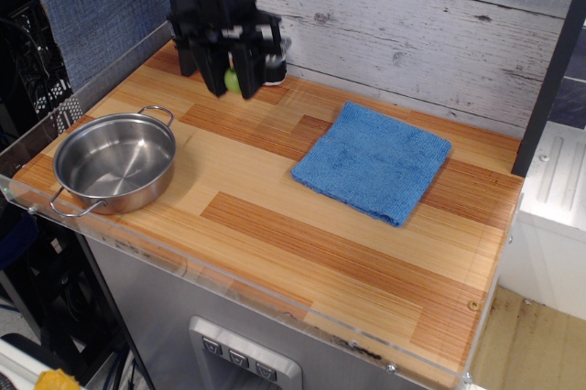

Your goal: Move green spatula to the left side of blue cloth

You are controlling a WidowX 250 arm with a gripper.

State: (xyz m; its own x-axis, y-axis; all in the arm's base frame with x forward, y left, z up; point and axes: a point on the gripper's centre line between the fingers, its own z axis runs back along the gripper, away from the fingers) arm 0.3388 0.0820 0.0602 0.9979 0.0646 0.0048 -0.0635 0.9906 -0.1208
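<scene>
The pot sits left on the table, the blue cloth right of it.

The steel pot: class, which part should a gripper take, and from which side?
Likely the steel pot is best gripped on the thin rim nearest the cloth, coming from above: it sits upright and open, and the looped side handles look small for jaws.
</scene>
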